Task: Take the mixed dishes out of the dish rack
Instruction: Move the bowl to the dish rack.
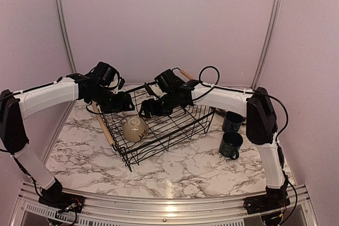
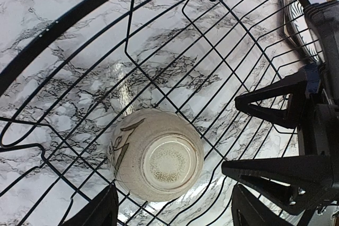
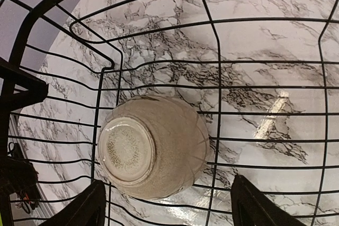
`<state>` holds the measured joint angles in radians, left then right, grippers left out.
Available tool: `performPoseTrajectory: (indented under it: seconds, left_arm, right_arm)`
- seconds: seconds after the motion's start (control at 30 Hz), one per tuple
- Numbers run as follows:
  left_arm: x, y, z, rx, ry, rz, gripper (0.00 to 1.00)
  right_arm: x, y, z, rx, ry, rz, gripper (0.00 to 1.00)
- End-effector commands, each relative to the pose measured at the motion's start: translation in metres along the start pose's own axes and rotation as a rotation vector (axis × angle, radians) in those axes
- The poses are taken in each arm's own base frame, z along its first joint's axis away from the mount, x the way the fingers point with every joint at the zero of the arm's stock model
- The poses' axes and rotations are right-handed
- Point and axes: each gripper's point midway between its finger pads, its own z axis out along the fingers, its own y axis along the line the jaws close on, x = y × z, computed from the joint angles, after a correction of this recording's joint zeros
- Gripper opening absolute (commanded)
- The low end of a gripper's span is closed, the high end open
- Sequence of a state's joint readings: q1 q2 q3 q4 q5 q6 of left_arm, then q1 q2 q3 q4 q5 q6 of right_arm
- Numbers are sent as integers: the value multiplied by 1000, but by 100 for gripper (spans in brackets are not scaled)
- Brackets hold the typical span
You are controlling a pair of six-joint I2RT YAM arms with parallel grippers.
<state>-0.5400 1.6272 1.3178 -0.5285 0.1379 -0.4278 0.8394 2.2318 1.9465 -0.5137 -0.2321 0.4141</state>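
The black wire dish rack (image 1: 177, 130) stands mid-table with wooden handles (image 1: 103, 124). One cream bowl (image 1: 135, 128) lies upside down in its near-left corner. My left gripper (image 1: 121, 102) and right gripper (image 1: 148, 108) both hover over the rack, open and empty. In the left wrist view the bowl (image 2: 156, 154) lies just ahead of my open gripper (image 2: 175, 213). In the right wrist view the bowl (image 3: 151, 146) lies just ahead of my open gripper (image 3: 167, 207). A striped plate edge (image 2: 297, 20) shows at the rack's far side. Two dark navy mugs (image 1: 232, 121) (image 1: 231, 145) stand right of the rack.
The marble table (image 1: 190, 175) runs to pale walls at the back and sides. The right gripper's fingers (image 2: 275, 101) reach close beside my left gripper in the left wrist view. The rack's rim (image 3: 39, 9) curves round the bowl.
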Motion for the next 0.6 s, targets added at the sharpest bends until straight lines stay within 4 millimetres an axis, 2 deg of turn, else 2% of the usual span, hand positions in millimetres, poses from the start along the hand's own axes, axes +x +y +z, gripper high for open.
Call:
performPoseTrajectory:
  seconds: [0.0, 0.07, 0.2, 0.33, 0.43, 0.57]
  left_arm:
    - [-5, 11, -10, -56, -28, -4, 74]
    - [-3, 12, -7, -62, -15, -4, 66]
    - [-1, 17, -5, -77, -23, -9, 61]
    - [3, 22, -1, -96, -15, -6, 59]
    - [6, 25, 1, -98, -11, -6, 59]
    - [12, 31, 6, -126, 2, -9, 59]
  right_arm:
    - [2, 7, 15, -19, 29, -47, 79]
    - [5, 2, 22, 9, 52, -49, 80]
    - [10, -4, 34, 55, 71, -53, 78]
    - [15, -19, 42, 123, 91, -50, 68]
    - [14, -32, 39, 199, 87, -55, 67]
    - [11, -64, 26, 361, 69, -43, 67]
